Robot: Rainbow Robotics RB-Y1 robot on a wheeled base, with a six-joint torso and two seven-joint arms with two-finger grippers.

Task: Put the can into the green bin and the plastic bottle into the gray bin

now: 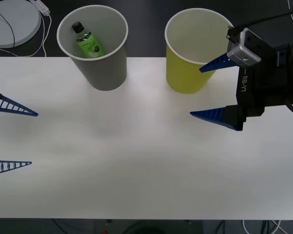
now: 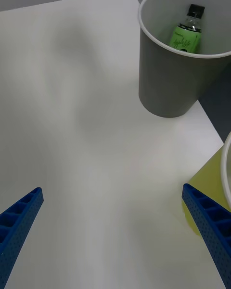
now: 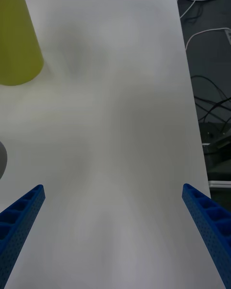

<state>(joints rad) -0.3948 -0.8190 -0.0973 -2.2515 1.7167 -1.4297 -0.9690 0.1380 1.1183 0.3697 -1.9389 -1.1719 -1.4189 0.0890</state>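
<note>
Checking the front view, I found the small bright-green plastic bottle [image 1: 88, 43] with its black screw cap already lying inside the large gray paper-cup-shaped bin [image 1: 107, 73], leaning against the pale inner wall. That half of the job looked finished to me. The large yellow-green paper-cup-shaped bin [image 1: 183, 78] stood beside it on the white surface [image 1: 136, 161], and what I could see of its inside was bare; the right end effector's upper finger crossed the rim, so I could not read the bottom.

My right end effector [image 1: 211, 91] hung just beside the yellow-green bin, its blue ribbed fingers spread wide and holding nothing. My left end effector [image 1: 19, 139] sat at the left edge of the surface, fingers likewise parted and empty, well apart from both bins.

I could not find a can anywhere on the surface. I judged the can step was either done or had no object left to act on. Before commanding any reach, I needed a clear look down into the yellow-green bin to confirm.
</note>
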